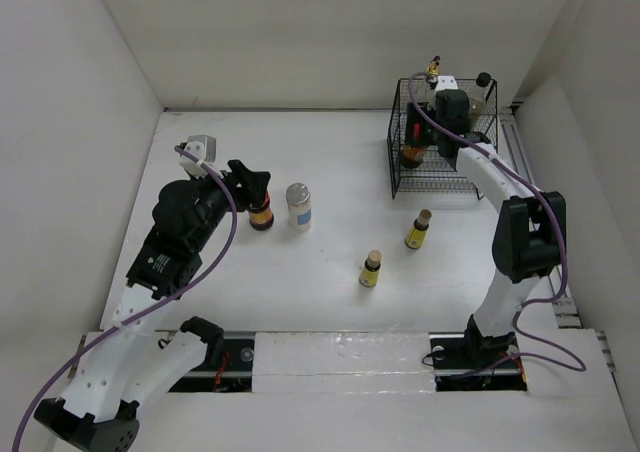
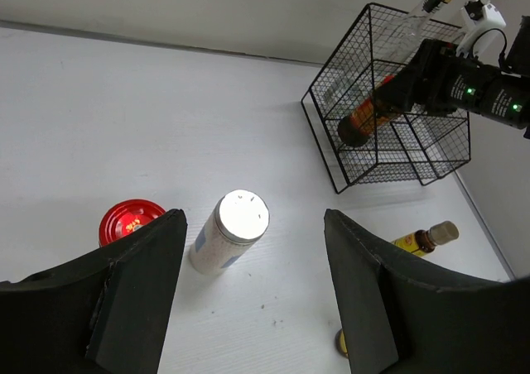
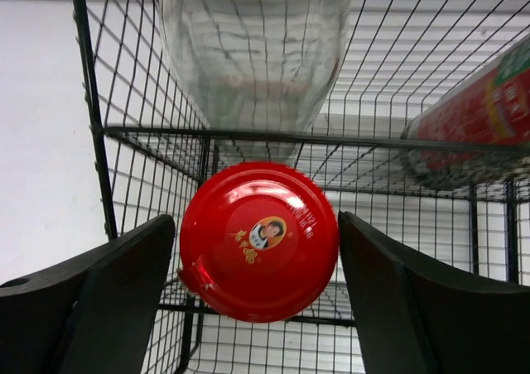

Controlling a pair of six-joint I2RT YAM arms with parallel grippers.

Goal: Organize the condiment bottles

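Observation:
In the right wrist view a red-lidded dark jar (image 3: 259,240) lies tilted inside the black wire basket (image 3: 91,101), lid towards the camera. My right gripper (image 3: 257,225) stands open around it, each finger a hair off the lid. The tall clear bottle (image 3: 257,51) and the dark bottle (image 3: 472,134) lean behind. From above, the right gripper (image 1: 420,144) reaches into the basket (image 1: 395,172). My left gripper (image 2: 252,217) is open and empty above the silver-lidded shaker (image 2: 230,230) and the other red-lidded jar (image 2: 128,221). Two tiny yellow bottles (image 1: 418,230) (image 1: 371,269) stand mid-table.
The basket sits at the far right corner, close to the white back and side walls (image 1: 80,92). The shaker (image 1: 299,207) and second jar (image 1: 261,214) stand side by side left of centre, just under the left gripper (image 1: 252,182).

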